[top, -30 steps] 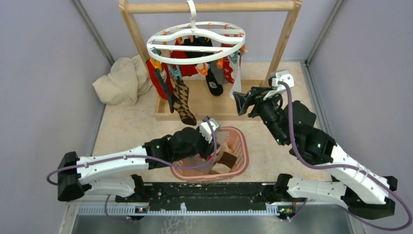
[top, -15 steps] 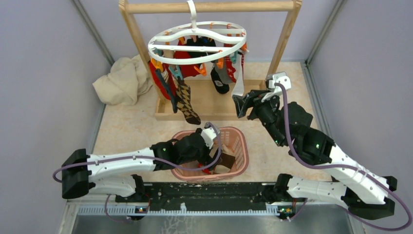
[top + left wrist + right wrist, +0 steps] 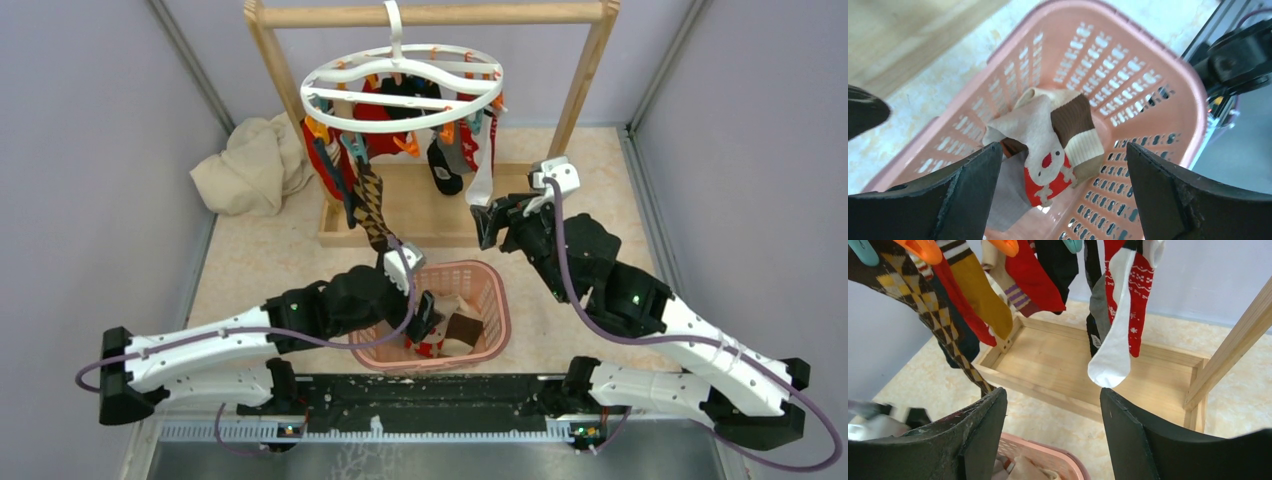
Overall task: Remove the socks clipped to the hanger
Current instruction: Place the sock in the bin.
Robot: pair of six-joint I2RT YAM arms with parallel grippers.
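The left gripper is now hanging over the pink basket at 6 o'clock with its jaws spread wide and nothing between them, where a second ago they were nearly closed. Its arm is reaching in from farther left. Loose socks are lying piled in the basket under it.

At 12 o'clock the hanger is hanging by its hook from the wooden rail. It is sitting a little to the left of where it was half a second ago. Its ring is stretching from 9 to 3 o'clock.

The clipped socks are hanging lengthwise, toes down. The checked sock is slanting toward 5 o'clock.

The right gripper is holding a little lower than before, jaws partly apart and empty. The white sock is dangling just above and beyond them.
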